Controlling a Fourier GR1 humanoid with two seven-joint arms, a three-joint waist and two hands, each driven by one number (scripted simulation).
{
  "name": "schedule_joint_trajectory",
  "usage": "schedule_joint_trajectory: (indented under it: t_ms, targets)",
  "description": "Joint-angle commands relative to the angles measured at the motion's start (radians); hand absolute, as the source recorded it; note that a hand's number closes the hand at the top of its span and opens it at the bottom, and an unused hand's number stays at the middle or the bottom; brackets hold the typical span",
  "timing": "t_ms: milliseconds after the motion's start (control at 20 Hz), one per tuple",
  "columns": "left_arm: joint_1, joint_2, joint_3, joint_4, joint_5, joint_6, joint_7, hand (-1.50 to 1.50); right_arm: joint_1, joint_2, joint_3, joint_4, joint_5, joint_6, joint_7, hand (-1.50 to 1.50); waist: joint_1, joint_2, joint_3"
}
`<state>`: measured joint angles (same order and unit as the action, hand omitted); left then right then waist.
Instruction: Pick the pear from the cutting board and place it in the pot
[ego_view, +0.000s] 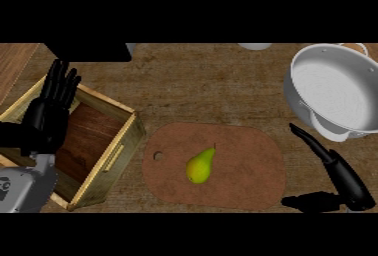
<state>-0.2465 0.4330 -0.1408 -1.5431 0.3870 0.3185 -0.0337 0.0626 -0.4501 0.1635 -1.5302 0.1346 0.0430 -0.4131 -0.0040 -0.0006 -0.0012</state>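
Right in the middle of the table (214, 85) sits a brown cutting board (244, 185), and the pear (200, 166) is lying on it, stem pointing up and away, nobody touching it. Off to the right is the right hand (336, 172), fingers stretched out straight, holding nothing, just below the white pot (336, 90). Over on the left, the left hand (52, 107) rests open, fingers up, above a wooden crate (111, 160).
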Motion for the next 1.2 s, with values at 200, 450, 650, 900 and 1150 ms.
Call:
schedule_joint_trajectory:
  t_ms: [200, 450, 650, 900, 1150]
  targets:
    - [-0.049, -0.032, 0.010, 0.041, -0.041, -0.012, 0.012, 0.00, -0.098, 0.010, 0.124, -0.231, 0.115, 0.074, 0.436, -1.50, 0.002, 0.000, 0.000]
    - [-0.014, -0.055, 0.020, 0.028, -0.057, -0.030, 0.018, 0.00, -0.187, 0.076, 0.170, -0.176, 0.152, 0.141, 0.588, -1.50, 0.008, 0.000, 0.001]
    - [-0.019, -0.052, 0.077, -0.007, -0.052, -0.071, 0.059, 0.00, -0.193, 0.148, 0.173, -0.120, 0.191, 0.151, 0.607, -1.50, 0.007, 0.000, 0.001]
    - [-0.011, -0.091, 0.099, 0.024, -0.093, -0.105, 0.014, 0.00, -0.125, 0.205, 0.228, -0.085, 0.263, 0.143, 0.558, -1.50, 0.003, 0.001, 0.001]
    - [-0.008, -0.104, 0.147, 0.049, -0.097, -0.156, 0.024, 0.00, -0.103, 0.250, 0.244, -0.056, 0.345, 0.093, 0.473, -1.50, 0.002, 0.001, 0.001]
